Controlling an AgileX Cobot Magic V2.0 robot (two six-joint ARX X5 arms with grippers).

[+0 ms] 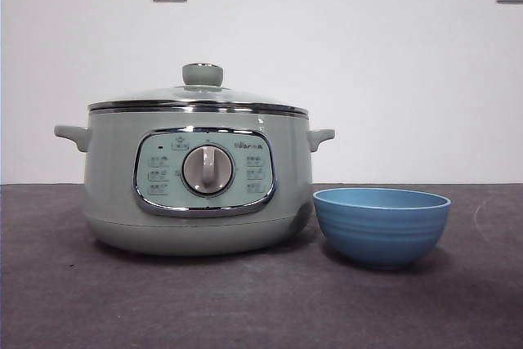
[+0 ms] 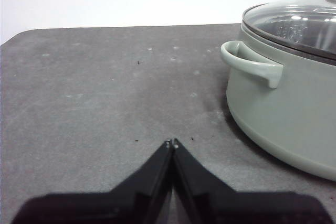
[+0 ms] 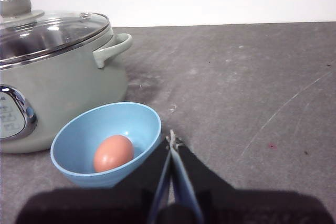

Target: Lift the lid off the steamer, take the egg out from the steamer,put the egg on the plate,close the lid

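The left tool (image 2: 172, 143) was clenched on nothing, its jaws pressed together above bare dark surface (image 2: 105, 103), with the steamer's side handle (image 2: 252, 65) near. The right tool (image 3: 172, 141) was likewise clenched and empty, hovering just beside the rim of the blue bowl (image 3: 105, 142). The brownish egg (image 3: 113, 152) lay inside that bowl. The bowl stood just beside the pale green steamer (image 1: 196, 177), near the middle of the surface. The glass lid (image 1: 198, 97) sat closed on the steamer, its knob (image 1: 203, 73) upright. Judging from this, every step appeared finished: egg delivered, lid replaced. Nothing further seemed needed beyond keeping both arms clear.
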